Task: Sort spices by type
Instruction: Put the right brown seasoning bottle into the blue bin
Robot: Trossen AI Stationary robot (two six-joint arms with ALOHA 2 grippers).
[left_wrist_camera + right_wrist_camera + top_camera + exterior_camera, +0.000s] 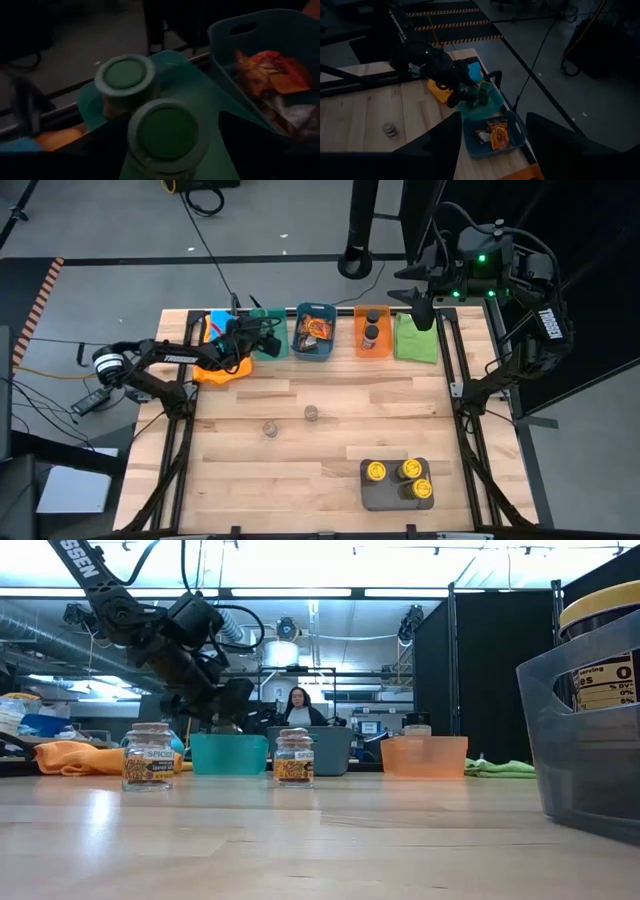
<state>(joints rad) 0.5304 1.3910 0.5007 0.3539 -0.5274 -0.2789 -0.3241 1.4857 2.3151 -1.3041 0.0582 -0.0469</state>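
Two jars with green lids stand in the teal bin [200, 90] at the table's far left: one [167, 134] between the fingers of my left gripper [170, 125], the other [125, 75] just beyond it. My left gripper [262, 338] is open and slants down into the bin. Two grey-lidded spice jars [311, 412] [269, 428] stand on the bare table. Three yellow-lidded jars [400, 473] stand on the grey tray [372, 498]. My right gripper [492, 135] is open, holds nothing, and hangs high above the far right corner. My left gripper's fingers stand on either side of the nearer green-lidded jar, coming at it slanting down from the table's left. Whether a finger [102, 145] touches the jar's side I cannot tell. The jar stands upright on the teal bin's floor.
Along the far edge stand a blue bin [315, 352] with foil packets, an orange bin [372, 348] with dark-lidded jars and a green cloth [416, 345]. An orange cloth [225, 370] lies by the left arm. A person sits in the room beyond the table.
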